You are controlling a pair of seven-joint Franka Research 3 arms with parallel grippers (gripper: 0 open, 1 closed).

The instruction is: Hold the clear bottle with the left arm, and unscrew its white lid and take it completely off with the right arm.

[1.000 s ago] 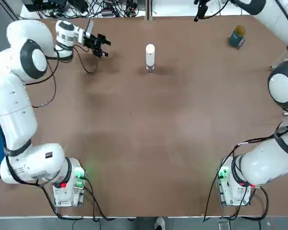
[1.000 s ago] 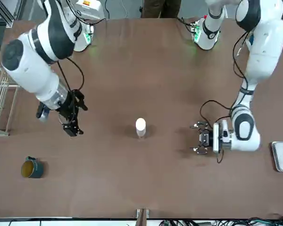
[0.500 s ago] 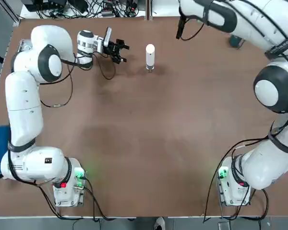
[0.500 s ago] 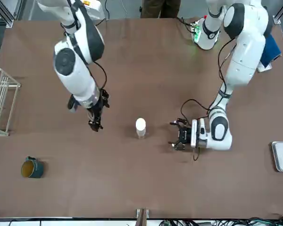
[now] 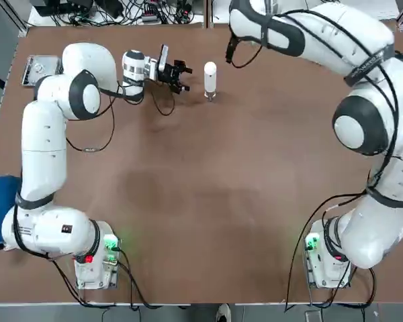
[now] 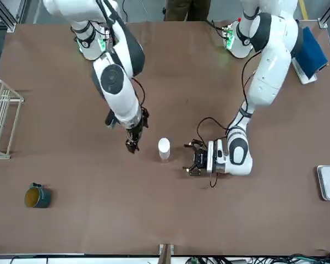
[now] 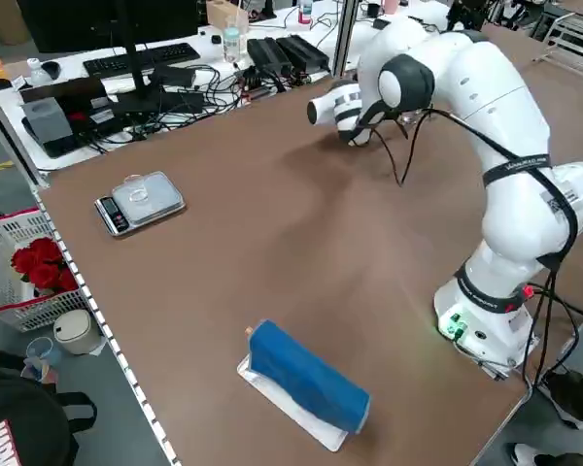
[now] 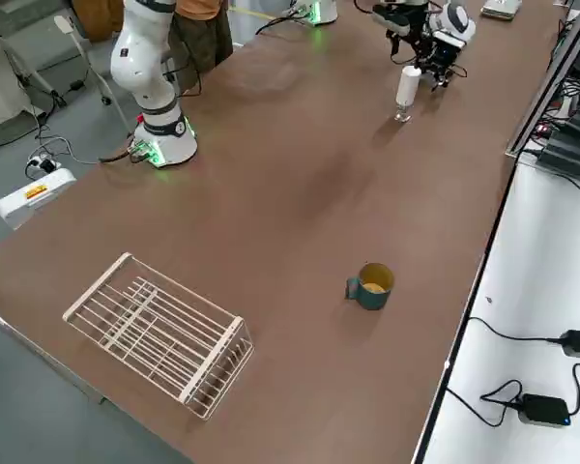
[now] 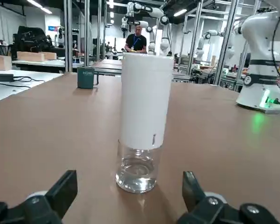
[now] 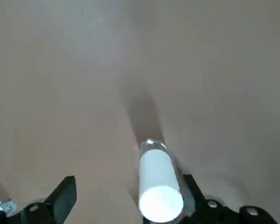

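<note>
Near the table's far edge, the left arm's black angular two-finger gripper [image 9: 129, 193] is held low with its fingers wide apart, nothing between them. Just beyond the fingertips, the small clear cylindrical bottle [image 9: 139, 170] is stood upright on the smooth brown tabletop [image 9: 46, 135], topped by the tall, smooth, opaque white lid [image 9: 146, 100]. Above and to the bottle's right, the right arm's dark two-finger gripper [image 10: 130, 186] is poised pointing downward, its fingers also spread wide.
</note>
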